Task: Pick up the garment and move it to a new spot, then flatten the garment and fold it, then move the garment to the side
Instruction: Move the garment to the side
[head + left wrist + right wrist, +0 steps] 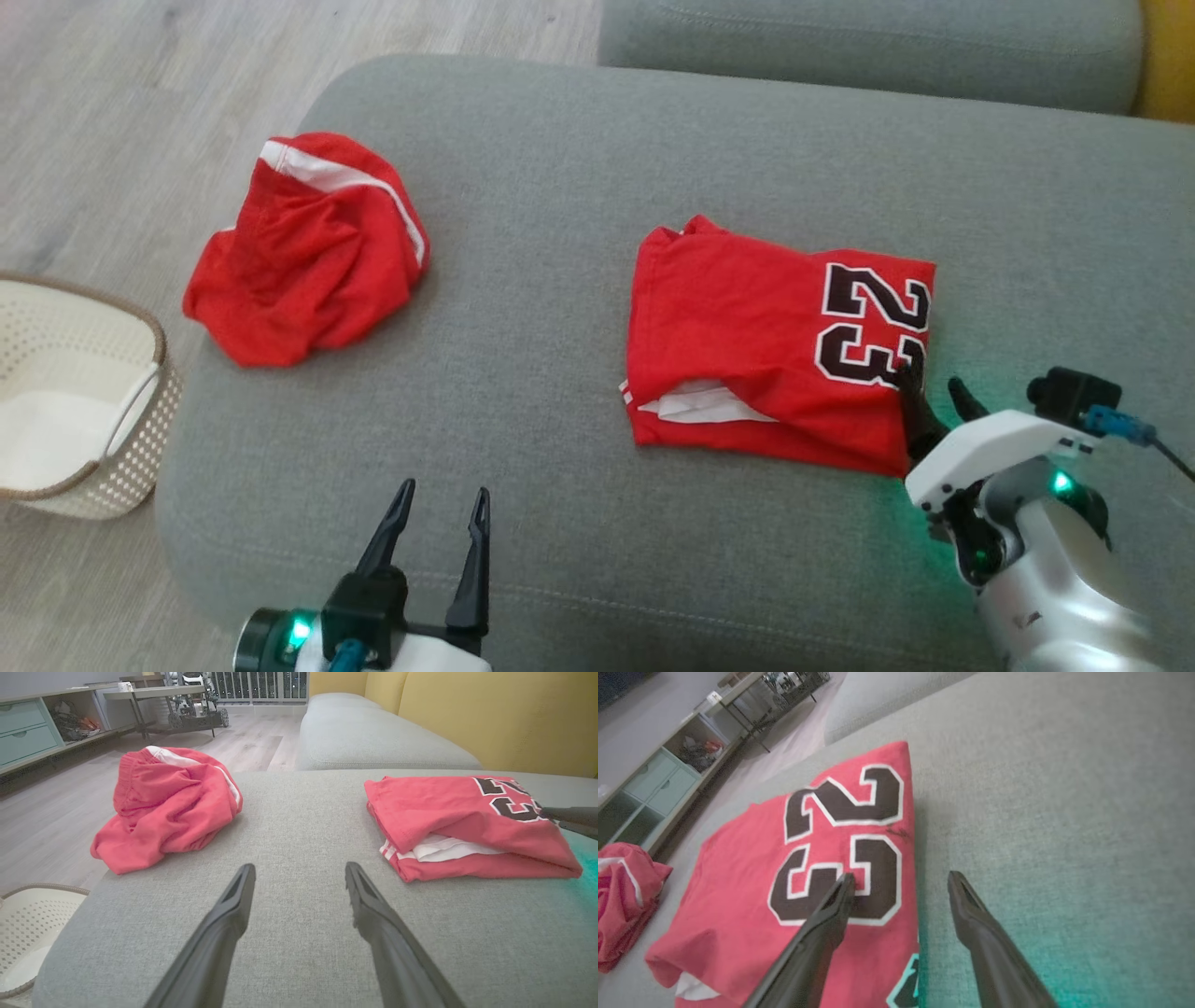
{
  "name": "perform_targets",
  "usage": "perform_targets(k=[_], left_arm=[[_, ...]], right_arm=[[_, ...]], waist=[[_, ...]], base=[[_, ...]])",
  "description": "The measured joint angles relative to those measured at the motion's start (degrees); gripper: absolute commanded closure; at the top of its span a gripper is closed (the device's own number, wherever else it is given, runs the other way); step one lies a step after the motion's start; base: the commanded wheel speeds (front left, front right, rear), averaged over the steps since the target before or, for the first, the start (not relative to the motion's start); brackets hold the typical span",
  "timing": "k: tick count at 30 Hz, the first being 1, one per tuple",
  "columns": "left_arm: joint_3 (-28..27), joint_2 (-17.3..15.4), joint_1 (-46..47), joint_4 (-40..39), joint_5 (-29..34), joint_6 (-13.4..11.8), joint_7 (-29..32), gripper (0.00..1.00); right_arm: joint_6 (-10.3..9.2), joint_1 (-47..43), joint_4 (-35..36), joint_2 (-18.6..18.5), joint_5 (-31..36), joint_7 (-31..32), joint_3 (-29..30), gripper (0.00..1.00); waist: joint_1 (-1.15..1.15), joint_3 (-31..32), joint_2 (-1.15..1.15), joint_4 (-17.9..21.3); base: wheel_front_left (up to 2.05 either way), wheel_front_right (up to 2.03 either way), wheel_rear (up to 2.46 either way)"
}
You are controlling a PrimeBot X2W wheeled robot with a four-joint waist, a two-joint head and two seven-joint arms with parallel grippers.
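Straddling the edge of the folded jersey [738,336], right tool [930,376] gapes.

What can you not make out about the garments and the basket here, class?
Folded jersey: inner layers, head view, covered by its top fold.
Crumpled garment: its kind, head view, bunched on itself.
Basket: left part, head view, cut off by the left edge.

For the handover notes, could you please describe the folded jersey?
On the wide grey fabric sofa cushion, look right of centre. The neatly folded red cloth jersey lies there; unlike the crumpled red garment to its left, it shows a black 23.
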State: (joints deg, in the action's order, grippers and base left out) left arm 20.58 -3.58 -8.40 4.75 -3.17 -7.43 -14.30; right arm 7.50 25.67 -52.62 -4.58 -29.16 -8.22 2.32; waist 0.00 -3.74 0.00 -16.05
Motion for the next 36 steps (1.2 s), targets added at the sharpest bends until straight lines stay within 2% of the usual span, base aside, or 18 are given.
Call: perform_targets(k=[7, 8, 9, 10, 14, 21, 29, 36], left_arm=[[0.33, 0.01, 0.52, 0.88, 0.01, -0.62, 0.0, 0.0], [0.54, 0.01, 0.69, 0.93, 0.08, -0.58, 0.0, 0.0], [0.71, 0.04, 0.92, 1.0, 0.09, -0.56, 0.0, 0.0], [0.79, 0.07, 1.26, 1.03, 0.1, -0.56, 0.0, 0.0], [0.75, 0.11, 2.99, 1.03, 0.55, -0.58, 0.0, 0.0], [0.48, 0.19, 3.19, 1.07, 0.54, -0.62, 0.0, 0.0], [0.3, 0.21, 3.09, 0.68, 0.49, -0.64, 0.0, 0.0], [-0.22, 0.2, 3.11, -0.07, 0.51, -0.44, 0.0, 0.0]], right_arm=[[0.0, 3.27, -7.83, -0.22, -0.34, 0.42, -1.63, 0.02], [0.0, 3.94, -8.49, -0.22, -0.71, 0.4, -2.04, 0.23], [0.0, 4.65, -9.14, -0.24, -0.91, 0.37, -2.42, 0.67], [0.0, 5.29, -9.7, -0.29, -1.2, 0.34, -2.87, 1.0], [0.01, 7.0, -10.71, -0.69, -2.52, 0.14, -4.77, 1.0], [0.01, 9.11, -12.21, -4.01, -1.92, -2.49, -7.51, 1.0], [0.01, 10.32, -12.73, -10.58, 0.54, -3.23, -8.66, 1.0], [0.01, 12.62, -9.29, -15.75, 1.62, -3.46, -8.6, 1.0]], waist=[[0.0, -0.92, 0.0, 0.17], [0.0, -1.1, 0.0, 0.28], [0.0, -1.31, 0.0, 0.33], [0.0, -1.56, 0.0, 0.34], [0.0, -2.79, 0.0, 0.37], [0.0, -2.78, 0.0, 2.91], [0.0, -2.21, 0.0, 9.41], [0.0, -2.66, 0.0, 16.07]], base=[[0.0, 0.0, 0.0], [0.0, 0.0, 0.0], [0.0, 0.0, 0.0], [0.0, 0.0, 0.0], [0.0, 0.0, 0.0], [0.0, 0.0, 0.0], [0.0, 0.0, 0.0], [0.0, 0.0, 0.0]])
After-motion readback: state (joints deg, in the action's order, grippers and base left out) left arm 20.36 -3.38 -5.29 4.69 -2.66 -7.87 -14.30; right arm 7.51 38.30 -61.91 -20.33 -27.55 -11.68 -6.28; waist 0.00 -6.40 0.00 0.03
